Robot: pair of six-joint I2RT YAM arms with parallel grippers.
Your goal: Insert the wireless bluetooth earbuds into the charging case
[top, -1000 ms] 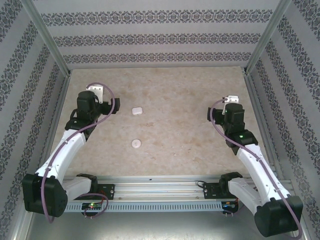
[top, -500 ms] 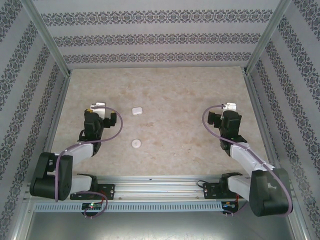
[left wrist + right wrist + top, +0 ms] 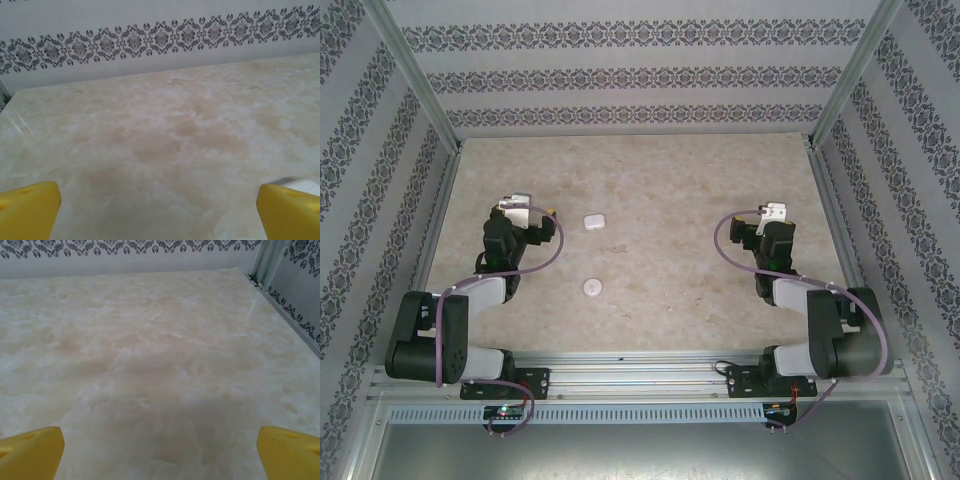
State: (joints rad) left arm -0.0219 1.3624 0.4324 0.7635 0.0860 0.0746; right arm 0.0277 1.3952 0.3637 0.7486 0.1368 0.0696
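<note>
Top external, white charging case (image 3: 594,221) near left tool (image 3: 533,213), right tool (image 3: 763,222) well apart, both spread wide.

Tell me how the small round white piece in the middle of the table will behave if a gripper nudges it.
The round white piece looks small and flat, so probably light and unlikely to tip. On the smooth table it would likely slide at a nudge. Its round edge may slip out of a pinch.
</note>
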